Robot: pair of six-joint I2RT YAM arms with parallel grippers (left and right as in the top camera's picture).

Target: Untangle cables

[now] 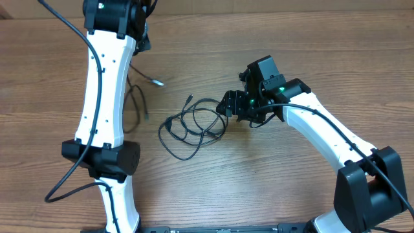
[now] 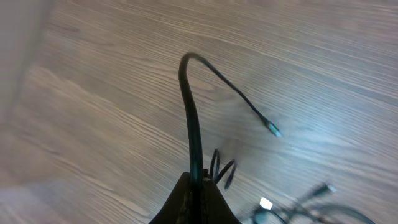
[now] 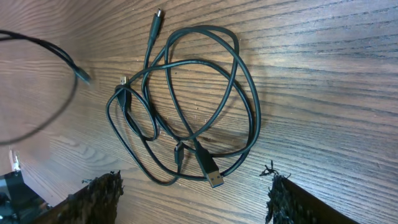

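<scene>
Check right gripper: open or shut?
Open. The right gripper shows fingers wide apart, clamping nothing; the cable bundle lies below.

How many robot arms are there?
2. The left arm stands on the left, left gripper pinching one cable. The right arm reaches toward the tangled cables in the middle, right gripper open.

On the bench the coiled cables lie at the centre of the overhead frame. The right pincer stands just beside the coil's upper right edge, and the right arm runs off to the lower right corner. The left arm runs down the left side, top edge to bottom. A held cable hangs just right of that arm and left of the coil, its plug end toward the upper right. In the left wrist view this cable rises from the left pincer at bottom centre and arcs over to the right.
</scene>
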